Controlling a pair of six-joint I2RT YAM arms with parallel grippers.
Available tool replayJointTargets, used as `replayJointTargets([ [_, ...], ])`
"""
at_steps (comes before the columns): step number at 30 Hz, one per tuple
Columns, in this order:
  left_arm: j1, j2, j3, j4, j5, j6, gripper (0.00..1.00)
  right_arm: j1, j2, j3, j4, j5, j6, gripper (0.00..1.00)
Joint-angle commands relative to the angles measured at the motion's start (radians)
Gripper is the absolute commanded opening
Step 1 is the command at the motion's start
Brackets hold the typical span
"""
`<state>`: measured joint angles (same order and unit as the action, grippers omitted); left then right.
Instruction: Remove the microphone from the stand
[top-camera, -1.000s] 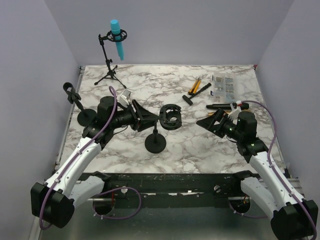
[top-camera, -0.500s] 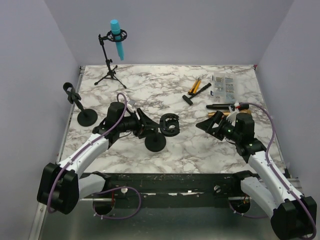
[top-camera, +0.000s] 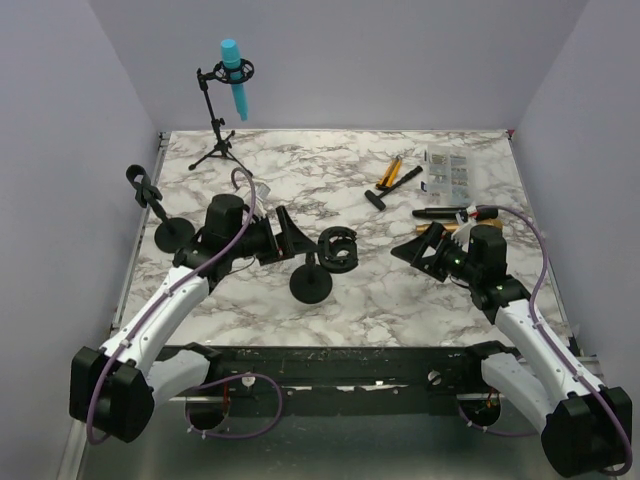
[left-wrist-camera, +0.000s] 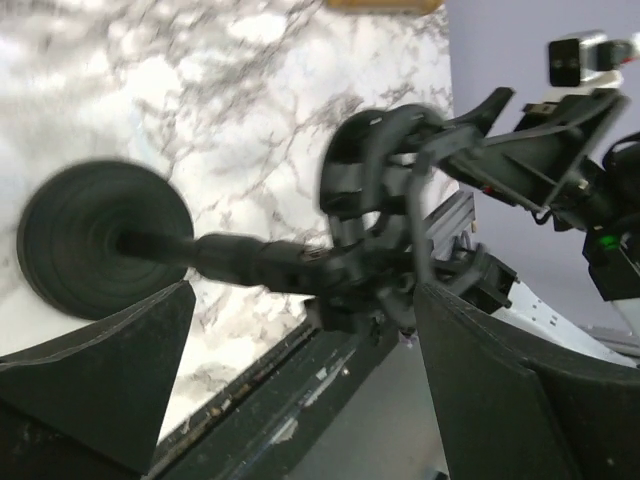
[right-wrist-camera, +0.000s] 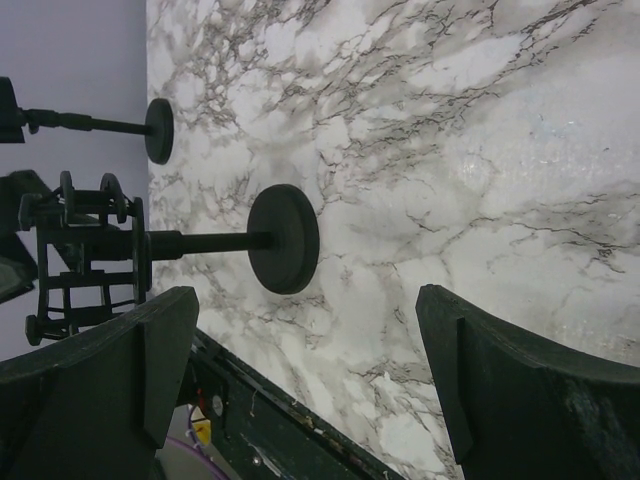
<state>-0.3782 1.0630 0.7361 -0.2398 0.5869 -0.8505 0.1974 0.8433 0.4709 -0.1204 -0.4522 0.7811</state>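
Starting at the near edge and finding both arms reaching out over the marble desk (top-camera: 400, 300). Seeing the left end effector (top-camera: 295, 238) spread wide and gripping nothing, pointing rightward at the round-base stand (top-camera: 311, 285) and hovering just beside its black shock mount (top-camera: 338, 248). Showing, in the left wrist view, the two fingers (left-wrist-camera: 100, 370) well apart, with that stand's pole lying across the gap and apparently touching neither, though blur is making this hard to confirm. Finding no microphone in that mount. Seeing the right end effector (top-camera: 408, 247) likewise gaping and carrying nothing, facing the same stand from the other side and keeping well apart from it.

Moving farther back and passing a second round-base stand (top-camera: 172, 235) near the left edge. Reaching, at the far-left corner, the tripod stand (top-camera: 218, 145) and, riding high in its ring mount (top-camera: 237, 70), the blue microphone (top-camera: 236, 82), hanging nearly upright, long axis slightly tilted, head up and tail pointing down toward the desk.

Judging the left arm to be the nearer one, and placing the microphone well beyond the left end effector, somewhat to its left and much higher. Probably calling for staying at the middle stand, turning in to its pole just below the mount, and closing there.
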Motion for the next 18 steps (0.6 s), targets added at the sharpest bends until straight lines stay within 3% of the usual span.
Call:
replayJointTargets([
  [1, 0.007, -0.025, 0.16, -0.1, 0.03, 0.277, 0.98, 0.006, -0.01, -0.011, 0.004, 0.024, -0.033, 1.0],
  [4, 0.007, -0.019, 0.225, -0.184, 0.039, 0.378, 0.99, 0.006, -0.022, -0.015, -0.007, 0.031, -0.037, 1.0],
  [7, 0.006, -0.063, 0.186, -0.155, 0.066, 0.446, 0.97, 0.007, -0.037, -0.025, -0.012, 0.04, -0.037, 1.0],
  [10, 0.004, -0.16, 0.048, -0.015, 0.094, 0.507, 0.95, 0.007, -0.049, -0.033, -0.013, 0.047, -0.037, 1.0],
  [18, -0.056, -0.44, -0.329, 0.445, -0.043, 0.641, 0.99, 0.006, -0.033, -0.041, 0.009, 0.03, -0.039, 1.0],
])
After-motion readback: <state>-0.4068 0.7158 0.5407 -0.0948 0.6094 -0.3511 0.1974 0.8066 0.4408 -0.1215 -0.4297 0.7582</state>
